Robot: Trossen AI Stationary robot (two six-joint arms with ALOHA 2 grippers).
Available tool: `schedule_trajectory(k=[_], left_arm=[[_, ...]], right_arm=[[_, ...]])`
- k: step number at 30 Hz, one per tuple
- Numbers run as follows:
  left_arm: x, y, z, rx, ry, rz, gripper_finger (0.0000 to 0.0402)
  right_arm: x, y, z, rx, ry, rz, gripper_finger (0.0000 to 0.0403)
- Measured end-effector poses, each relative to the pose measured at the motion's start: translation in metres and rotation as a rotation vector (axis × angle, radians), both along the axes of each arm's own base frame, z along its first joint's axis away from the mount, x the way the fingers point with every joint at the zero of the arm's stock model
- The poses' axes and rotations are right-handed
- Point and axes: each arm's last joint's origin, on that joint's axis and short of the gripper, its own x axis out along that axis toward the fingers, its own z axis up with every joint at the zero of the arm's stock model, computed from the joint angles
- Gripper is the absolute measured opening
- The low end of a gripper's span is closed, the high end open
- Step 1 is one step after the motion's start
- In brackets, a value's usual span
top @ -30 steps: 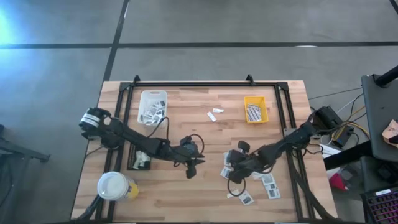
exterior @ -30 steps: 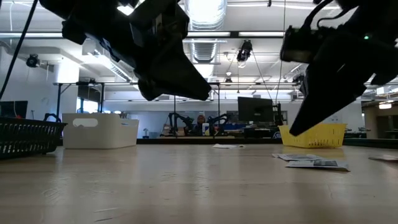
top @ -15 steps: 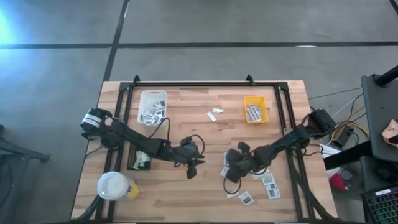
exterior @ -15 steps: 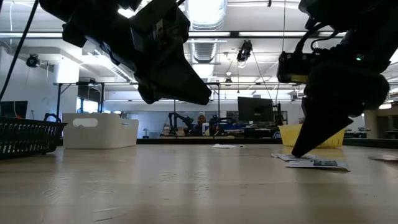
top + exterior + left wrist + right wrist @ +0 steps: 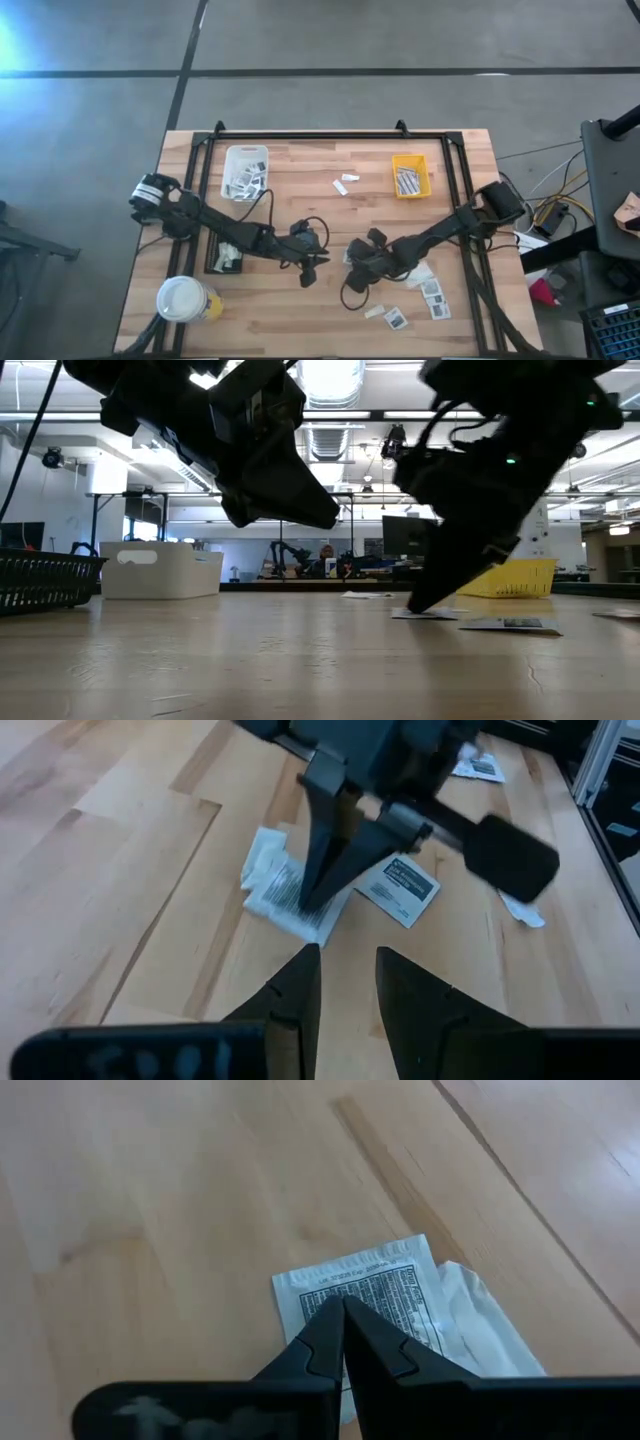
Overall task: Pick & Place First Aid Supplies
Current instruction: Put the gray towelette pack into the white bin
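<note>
Right gripper, fingers pressed together, has slid from the packet cluster toward table centre, its tips now pushing 1 packet along the wood. Left gripper waits nearby, fingers slightly apart, likely for a handover.

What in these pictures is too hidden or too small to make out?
- Packet under the right gripper: shut fingertips cover part of its print in the right wrist view; whether it is pinched or only pressed does not show.
- White tray contents: too small in the high view.
- Black tray: left arm crosses it in the high view.
- Left gripper: base cut off by the left wrist view's edge.
</note>
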Motion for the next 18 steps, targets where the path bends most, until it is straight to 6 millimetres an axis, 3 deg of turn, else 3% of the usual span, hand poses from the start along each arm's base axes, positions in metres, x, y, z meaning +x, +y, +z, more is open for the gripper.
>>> schedule_trajectory(k=[10,18], left_arm=[[-0.005,0.001,-0.007,-0.039,0.086,0.036,0.0092],[-0.003,0.000,-0.023,-0.056,0.148,0.034,0.0092]], right_arm=[[0.037,0.011,0.006,-0.030,0.003,0.119,0.0008],[0.044,0.012,0.015,-0.047,0.000,0.160,0.0008]])
